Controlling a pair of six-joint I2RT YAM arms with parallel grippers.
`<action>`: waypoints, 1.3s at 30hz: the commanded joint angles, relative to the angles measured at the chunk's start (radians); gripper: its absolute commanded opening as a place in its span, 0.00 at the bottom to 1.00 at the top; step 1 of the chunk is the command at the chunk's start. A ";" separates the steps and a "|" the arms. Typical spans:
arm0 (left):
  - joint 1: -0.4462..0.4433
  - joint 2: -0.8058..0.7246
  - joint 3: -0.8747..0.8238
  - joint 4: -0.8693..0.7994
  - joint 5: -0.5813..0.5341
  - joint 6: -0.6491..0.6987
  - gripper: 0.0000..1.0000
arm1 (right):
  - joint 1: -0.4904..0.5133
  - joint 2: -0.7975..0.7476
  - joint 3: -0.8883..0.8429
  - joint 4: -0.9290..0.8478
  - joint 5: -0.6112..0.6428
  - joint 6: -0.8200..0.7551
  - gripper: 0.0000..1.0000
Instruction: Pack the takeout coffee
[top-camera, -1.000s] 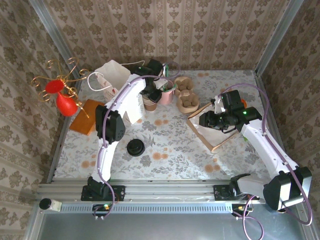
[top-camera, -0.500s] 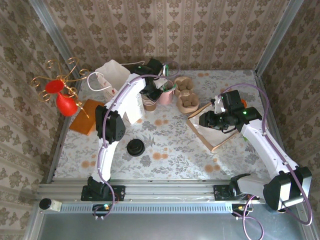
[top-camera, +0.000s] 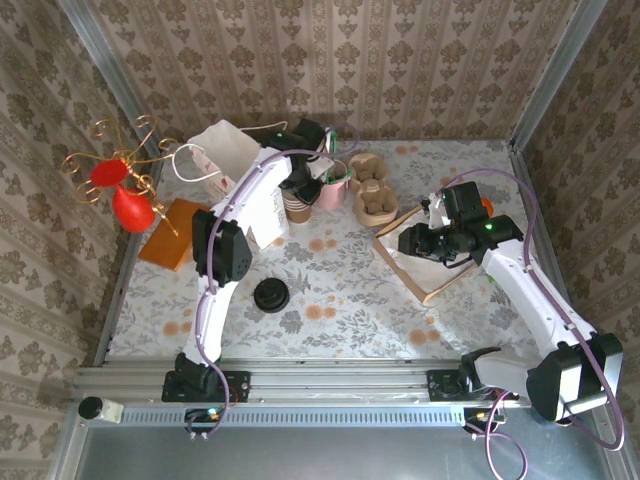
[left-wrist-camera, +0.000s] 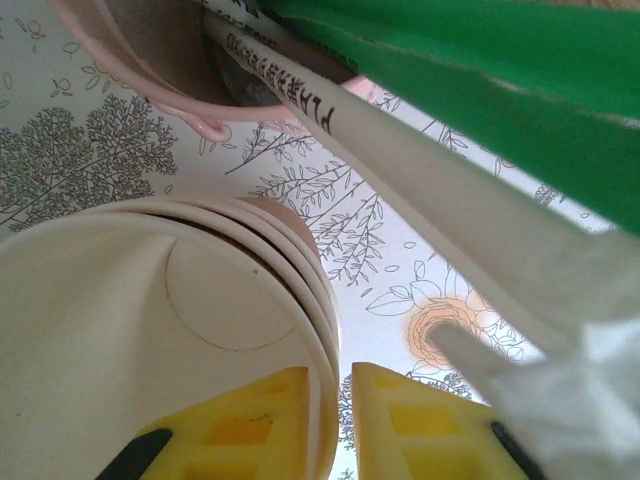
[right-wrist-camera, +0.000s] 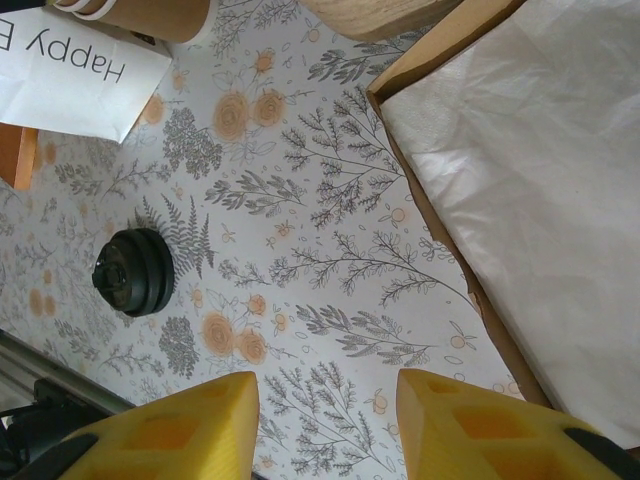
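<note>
The takeout coffee cups are in view. A stack of lidless beige cups (top-camera: 298, 207) (left-wrist-camera: 150, 340) stands at the back of the table. My left gripper (top-camera: 301, 188) (left-wrist-camera: 330, 375) is down on its near rim. One finger (left-wrist-camera: 250, 420) is inside the top cup and the other (left-wrist-camera: 420, 425) is outside. The jaws stand narrowly apart, and a sliver of table shows between the rim and the outer finger. My right gripper (top-camera: 411, 241) (right-wrist-camera: 328, 385) hangs open and empty over bare table, beside a shallow cardboard tray lined with white.
A pink cup (top-camera: 334, 188) (left-wrist-camera: 150, 70) holding a wrapped straw (left-wrist-camera: 400, 150) and green sticks sits beside the stack. A white paper bag (top-camera: 222, 148), a cup carrier (top-camera: 374, 192), a black lid disc (top-camera: 271, 295) (right-wrist-camera: 132, 272), an orange pad (top-camera: 175, 233) and a red vase (top-camera: 130, 208) are also here.
My left gripper has closed slightly over the cup stack. The right arm has not moved.
</note>
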 joint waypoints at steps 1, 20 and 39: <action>0.012 0.016 0.019 -0.035 -0.017 0.007 0.15 | -0.004 -0.020 -0.006 0.010 -0.001 -0.009 0.41; 0.018 0.001 0.043 -0.057 -0.014 -0.001 0.26 | -0.003 -0.023 -0.016 0.020 -0.003 -0.002 0.41; 0.024 0.008 0.047 -0.060 0.005 -0.009 0.09 | -0.004 -0.021 -0.029 0.032 -0.006 0.002 0.40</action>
